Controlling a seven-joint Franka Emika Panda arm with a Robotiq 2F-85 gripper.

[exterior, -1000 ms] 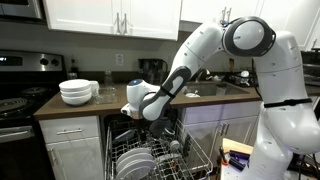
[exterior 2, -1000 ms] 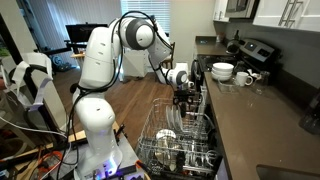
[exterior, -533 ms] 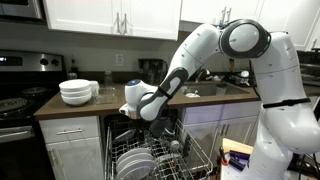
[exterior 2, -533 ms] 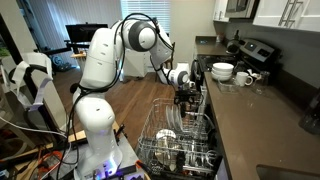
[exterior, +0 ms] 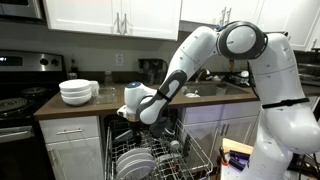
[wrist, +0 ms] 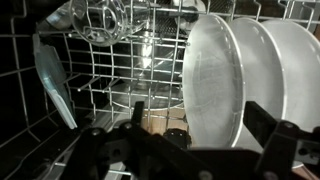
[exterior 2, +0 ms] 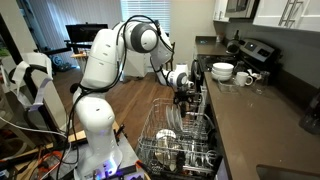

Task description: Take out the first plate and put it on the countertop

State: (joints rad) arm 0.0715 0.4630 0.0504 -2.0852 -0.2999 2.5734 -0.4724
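The hand hovers over the dishwasher rack, spread wide and holding nothing, first plate upright just right of centre.

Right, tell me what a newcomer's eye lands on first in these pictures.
A big white robot arm arches down, its gripper low over the open wire dishwasher rack. In the wrist view, round pale white-grey plates stand on edge, filling the right half. Stacked deep white bowls sit on the dark brown countertop.
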